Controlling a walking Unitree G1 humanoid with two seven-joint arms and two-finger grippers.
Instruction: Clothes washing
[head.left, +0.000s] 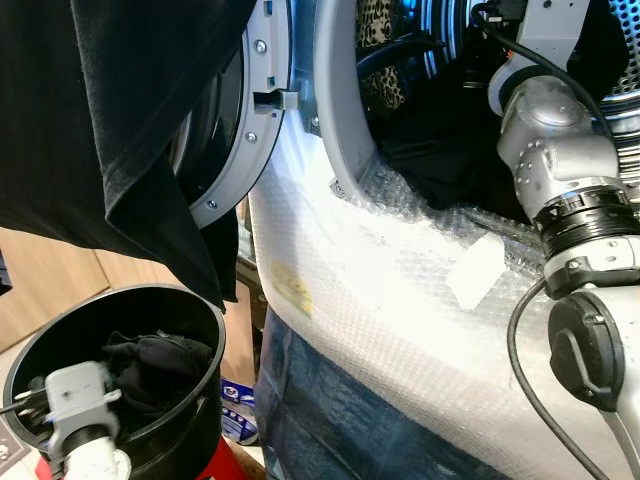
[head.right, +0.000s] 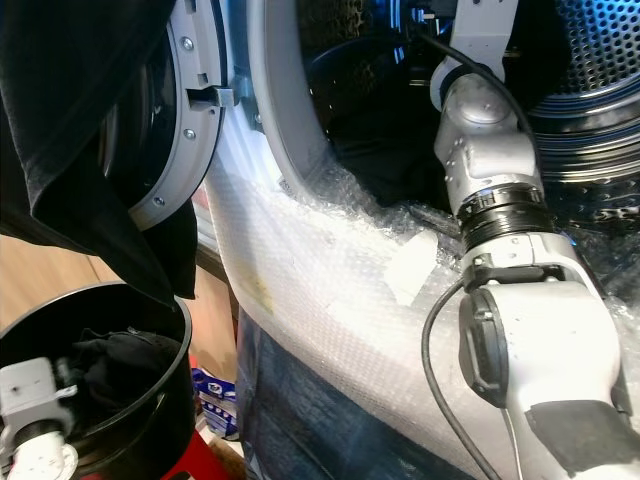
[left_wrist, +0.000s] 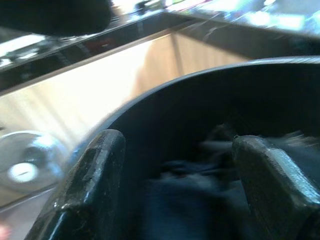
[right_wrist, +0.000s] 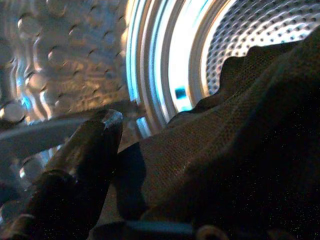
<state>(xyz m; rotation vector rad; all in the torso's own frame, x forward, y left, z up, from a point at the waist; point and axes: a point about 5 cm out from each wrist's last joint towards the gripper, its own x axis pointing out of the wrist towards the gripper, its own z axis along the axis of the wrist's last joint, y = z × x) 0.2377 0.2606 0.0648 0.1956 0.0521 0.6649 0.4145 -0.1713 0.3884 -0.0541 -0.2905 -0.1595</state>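
The silver right arm (head.right: 490, 150) was reached through the grey round door opening (head.left: 340, 120) of the front-loading washing machine, into the perforated steel drum (right_wrist: 250, 35). In the right wrist view, one black finger (right_wrist: 95, 145) of the right gripper was seen beside a dark brownish woven cloth (right_wrist: 240, 130), which was draped over the other side of the claw and hid the second finger; whether the claw was closed on it could not be told. The drum's patterned steel wall and a dark pile of clothes (head.left: 440, 160) were seen just inside the drum mouth. White bubble wrap (head.left: 400, 290) was spread over the machine front below the opening, above a blue tarp-like sheet (head.left: 330, 410).

The left gripper (left_wrist: 175, 190) was held wide open over the round black plastic bucket (head.left: 200, 310), fingers (left_wrist: 90, 185) apart, just above the black clothes (head.left: 155, 365) lying in the bucket; nothing was gripped. That wrist view was blurred. A large black fabric (head.left: 110, 120) was hung across the upper left, over the open washer door (head.left: 225, 130), its lower corner just above the bucket rim.
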